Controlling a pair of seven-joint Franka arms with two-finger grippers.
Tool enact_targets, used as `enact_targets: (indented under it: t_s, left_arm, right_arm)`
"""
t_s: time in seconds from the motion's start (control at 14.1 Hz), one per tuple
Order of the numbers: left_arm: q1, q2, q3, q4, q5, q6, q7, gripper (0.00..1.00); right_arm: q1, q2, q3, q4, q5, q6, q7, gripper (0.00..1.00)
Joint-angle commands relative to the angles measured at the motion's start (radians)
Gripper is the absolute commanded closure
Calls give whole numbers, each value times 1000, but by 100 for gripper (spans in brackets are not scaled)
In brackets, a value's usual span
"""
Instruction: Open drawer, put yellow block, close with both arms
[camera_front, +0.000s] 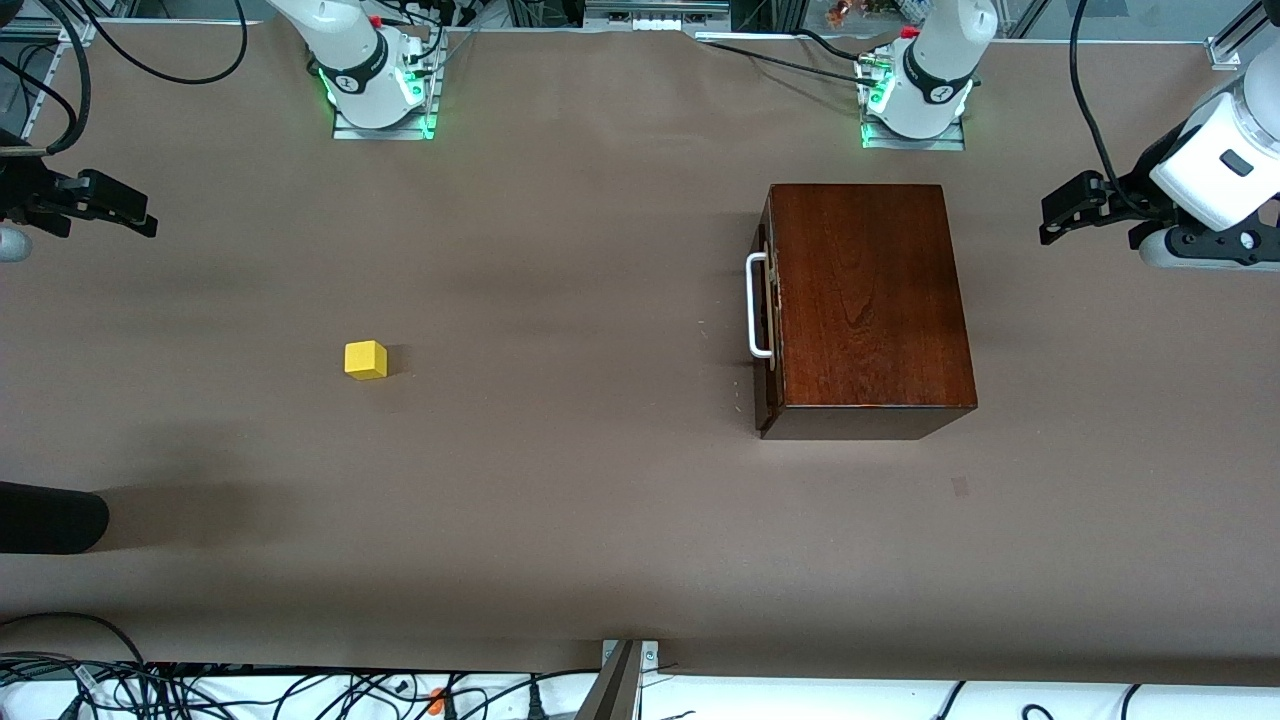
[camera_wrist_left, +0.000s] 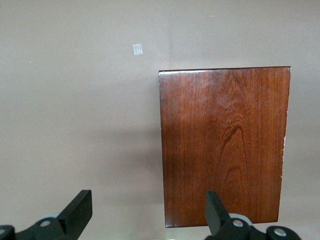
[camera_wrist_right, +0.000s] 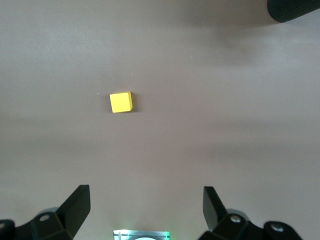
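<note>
Across the front view, the wooden box (camera_front: 868, 305) stands toward the left arm's end of the table with the drawer (camera_front: 768, 310) fully closed; its white loop handle (camera_front: 756, 305) faces the right arm's end. The yellow block (camera_front: 366, 360) lies on the bare table (camera_front: 560, 500) well apart from the box, toward the right arm's end. The left gripper (camera_front: 1062, 215) hangs at the left arm's end of the table and the right gripper (camera_front: 105, 210) at the right arm's end, both clear of the work; this reads as a start pose with no step yet done.

From the left wrist view, the left gripper (camera_wrist_left: 147, 212) has its fingers spread apart and empty above the box (camera_wrist_left: 225, 145), whose closed lid takes up the right-centre of the scene.

From the right wrist view, the right gripper (camera_wrist_right: 146, 207) is likewise spread and empty, with the yellow block (camera_wrist_right: 121, 102) on the table below, probably its intended pick.
</note>
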Motion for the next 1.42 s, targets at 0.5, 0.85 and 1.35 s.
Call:
enact_targets:
  t_s: [0.5,0.85,1.35]
  left_arm:
    - [1,-22,-1,11,16,-13,15,0]
    - [1,-23,2,14,15,-31,6,0]
    - [-3,-25,-17,16,-13,-25,-38,0]
  right_arm:
    - [-10,-14,7,-6,-2,-7,6,0]
    - [-10,-14,7,-6,-2,-8,7,0]
    - [-10,-14,7,-6,-2,-7,6,0]
